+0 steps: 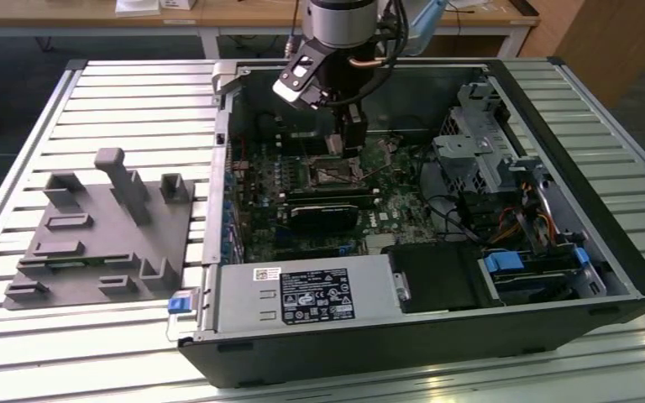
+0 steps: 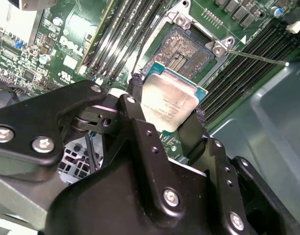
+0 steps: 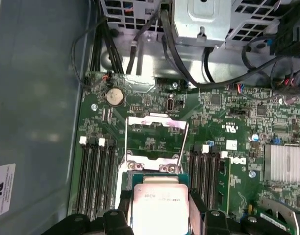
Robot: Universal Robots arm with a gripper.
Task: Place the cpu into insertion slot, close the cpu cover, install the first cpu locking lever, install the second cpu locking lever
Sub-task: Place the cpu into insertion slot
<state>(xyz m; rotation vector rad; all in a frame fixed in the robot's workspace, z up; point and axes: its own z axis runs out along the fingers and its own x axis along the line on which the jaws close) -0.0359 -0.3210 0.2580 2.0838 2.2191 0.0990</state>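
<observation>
Black claw (image 2: 165, 105) around the cpu (image 2: 173, 95); arm (image 1: 339, 25) upright near the insertion slot (image 2: 189, 46)

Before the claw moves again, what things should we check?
1. The claw grips the cpu: ok, it holds the chip by two opposite edges.
2. The insertion slot is uncovered: ok, its contacts show in the second wrist view.
3. The cpu cover is flipped up out of the way: ok.
4. The locking lever is swung off the socket: ok for this one; cannot tell for the other.
5. The cpu is lined up square with the slot: cannot tell.
</observation>
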